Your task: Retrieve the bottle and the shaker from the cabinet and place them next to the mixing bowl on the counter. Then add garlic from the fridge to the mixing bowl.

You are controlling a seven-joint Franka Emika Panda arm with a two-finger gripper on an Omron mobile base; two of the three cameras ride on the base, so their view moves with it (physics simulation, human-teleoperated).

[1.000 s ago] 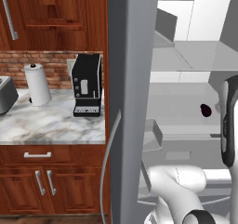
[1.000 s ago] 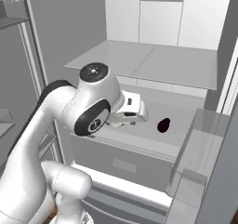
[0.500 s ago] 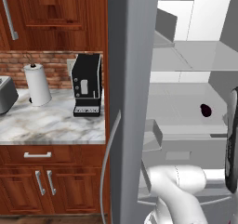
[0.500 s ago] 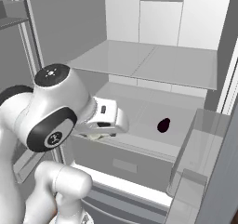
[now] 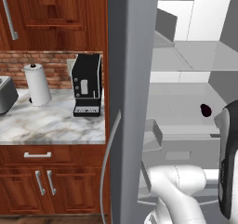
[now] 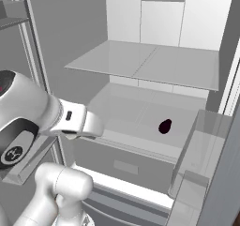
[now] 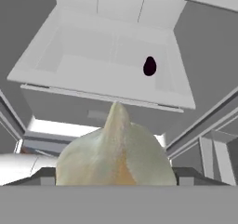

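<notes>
Counter [image 5: 51, 125] on the left carries a paper towel roll [image 5: 37, 84] and a coffee machine [image 5: 87, 84], both set close to the fridge [image 5: 132, 79]; either could be clipped if the arm is swung low across that end on the way to the bowl. The fridge wall and door edge sit between arm and counter, so a tight sweep out of the opening could knock the elbow or hand against them and jar the load. Garlic [image 7: 116, 155] is pinched in the claw [image 7: 116, 174], held between the two tips in front of the open fridge, clear of the shelves. Grip is judged marginal: the bulb is rounded and tapered and the tips are seen only at its lower flanks, so it could be rolled or squeezed out under a fast swing or a bump. A small dark item [image 6: 164, 126] is left on the middle shelf, well apart from the claw; no risk is expected from it.
</notes>
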